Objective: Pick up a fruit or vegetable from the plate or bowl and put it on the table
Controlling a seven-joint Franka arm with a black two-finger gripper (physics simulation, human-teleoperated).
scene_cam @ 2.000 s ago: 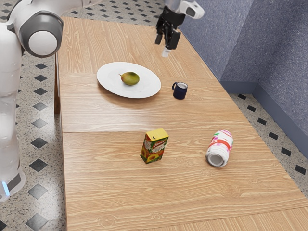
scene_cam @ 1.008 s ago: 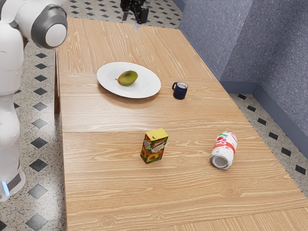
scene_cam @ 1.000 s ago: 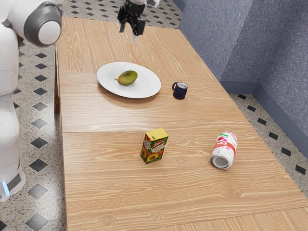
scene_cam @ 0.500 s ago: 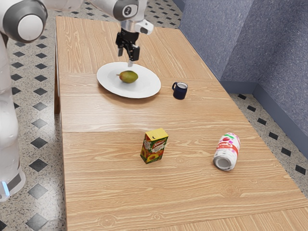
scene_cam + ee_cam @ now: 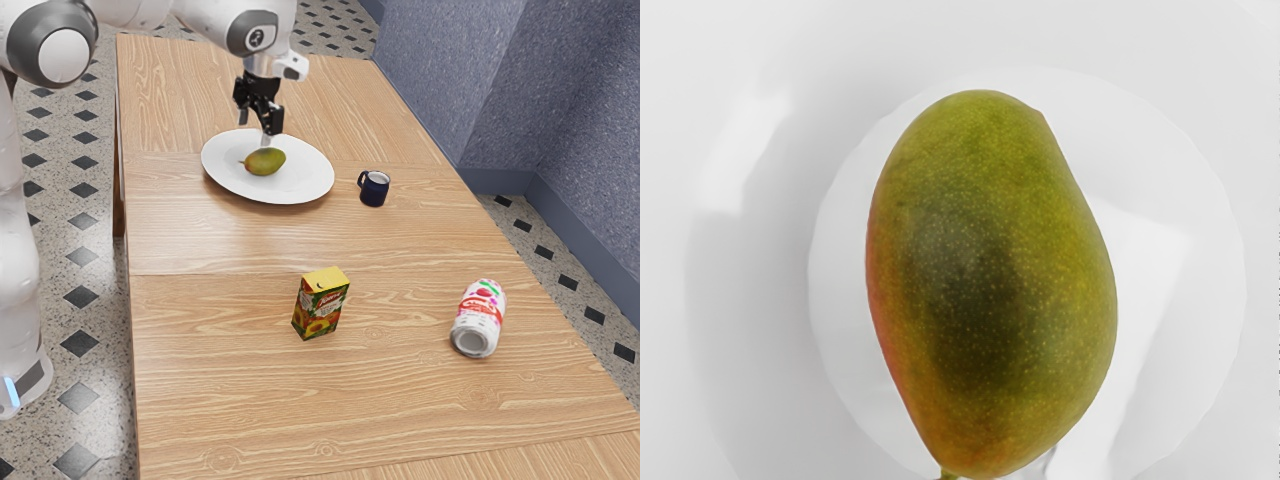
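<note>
Progress: approach is looking nearly finished | Mango (image 5: 265,161): is lying on the plate (image 5: 305,180) | Gripper (image 5: 255,129): is hovering near, above the mango, fingers standing apart, holding nothing | Left: grasping, lifting, and setting it on the table (image 5: 220,350) are remaining

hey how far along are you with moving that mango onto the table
Reaching the plate looks done: my open gripper hovers above the mango. Nothing is gripped; the mango rests on the plate. Left: grasping it, lifting it and setting it on the table.
</note>
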